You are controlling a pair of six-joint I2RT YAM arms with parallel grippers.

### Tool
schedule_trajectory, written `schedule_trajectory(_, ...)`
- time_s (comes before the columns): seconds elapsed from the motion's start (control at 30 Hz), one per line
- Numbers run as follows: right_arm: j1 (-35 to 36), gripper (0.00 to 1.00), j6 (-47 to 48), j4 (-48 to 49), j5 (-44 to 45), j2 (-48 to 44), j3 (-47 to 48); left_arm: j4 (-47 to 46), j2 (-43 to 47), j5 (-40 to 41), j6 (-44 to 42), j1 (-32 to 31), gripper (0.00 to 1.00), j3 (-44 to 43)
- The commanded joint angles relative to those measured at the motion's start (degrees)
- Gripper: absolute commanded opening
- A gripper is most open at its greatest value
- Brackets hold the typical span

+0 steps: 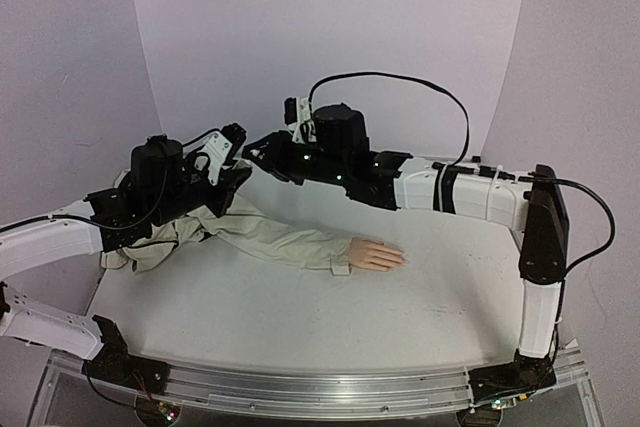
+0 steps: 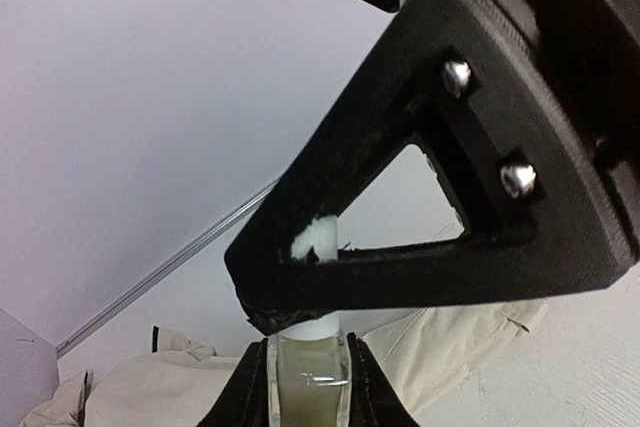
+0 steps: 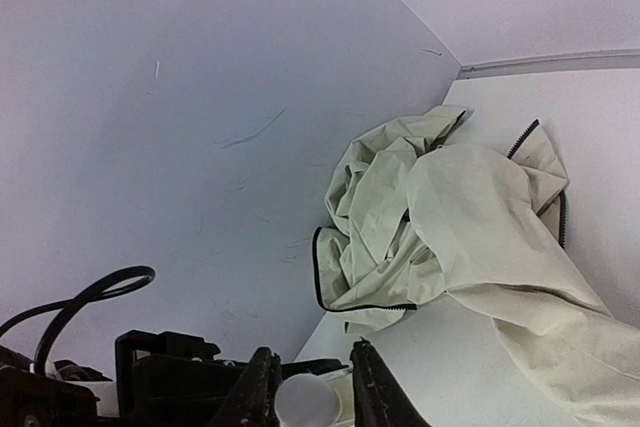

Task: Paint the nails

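Note:
A peach mannequin hand [image 1: 377, 254] lies palm down mid-table, coming out of a beige jacket sleeve [image 1: 285, 237]; its nails are too small to make out. My left gripper [image 1: 230, 147] is at the back left, above the jacket. In the left wrist view it [image 2: 305, 372] is shut on a small clear bottle [image 2: 305, 382] with a white cap [image 2: 322, 237]. My right gripper [image 1: 264, 150] meets it there, and its black finger [image 2: 420, 217] crosses the cap. In the right wrist view my right gripper [image 3: 310, 392] is closed round the round white cap [image 3: 307, 402].
The crumpled beige jacket [image 3: 440, 217] lies bunched at the table's back left by the white backdrop wall [image 3: 180, 127]. The white tabletop [image 1: 300, 317] has a metal rail [image 1: 320, 387] along its near edge.

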State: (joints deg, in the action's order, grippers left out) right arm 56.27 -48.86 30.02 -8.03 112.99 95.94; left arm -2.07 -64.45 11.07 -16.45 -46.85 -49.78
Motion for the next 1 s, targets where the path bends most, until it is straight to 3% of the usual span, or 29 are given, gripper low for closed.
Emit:
schedule_trajectory(0.0,0.31,0.20,0.22,2.95,-0.01,0.07,2.00,-3.95,2.20,-1.40,1.78,-0.17,0.00,-0.47)
schedule_trajectory(0.13,0.26,0.02,3.07,3.83,-0.33,-1.56,-0.27,-4.22,2.76,-4.89,3.43,-0.15,0.00,-0.20)
schedule_trajectory(0.27,-1.10,0.00,12.48,8.75,-7.11,-6.93,-6.40,-5.39,4.26,-17.08,4.48,0.10,0.00,0.78)
schedule_trajectory(0.33,-2.48,0.00,19.76,15.79,-18.77,-10.69,-11.69,-7.57,5.09,-28.16,6.44,1.42,0.00,1.68)
schedule_trajectory(0.4,-3.62,0.00,27.68,22.42,-42.22,-13.66,-16.27,-11.93,5.12,-43.72,10.23,3.64,0.00,2.36)
schedule_trajectory(0.43,-3.62,0.00,29.55,23.93,-55.32,-14.56,-17.57,-14.63,4.34,-55.46,13.42,5.31,0.00,2.27)
schedule_trajectory(0.53,-3.91,0.00,25.64,23.91,-65.38,-14.99,-17.56,-24.75,-1.81,-77.55,26.40,7.57,0.00,-0.63)
schedule_trajectory(0.6,-3.91,0.00,25.53,23.89,-64.31,-16.74,-19.61,-25.70,-4.77,-83.19,29.72,7.65,0.00,-2.70)
schedule_trajectory(0.73,-5.20,0.00,26.25,23.86,-61.12,-18.87,-22.25,-25.77,-3.69,-77.53,25.99,7.65,0.00,-0.06)
schedule_trajectory(0.87,-6.89,0.00,25.87,23.32,-51.66,-19.98,-23.26,-24.98,-0.16,-62.11,20.70,7.65,0.00,3.40)
schedule_trajectory(0.9,-7.30,0.04,25.90,22.47,-48.77,-20.34,-23.47,-24.06,1.09,-58.36,18.66,7.65,0.00,4.41)
schedule_trajectory(0.97,-8.14,0.41,25.50,19.41,-40.87,-21.07,-23.33,-20.88,2.60,-48.83,13.75,7.37,0.00,5.03)
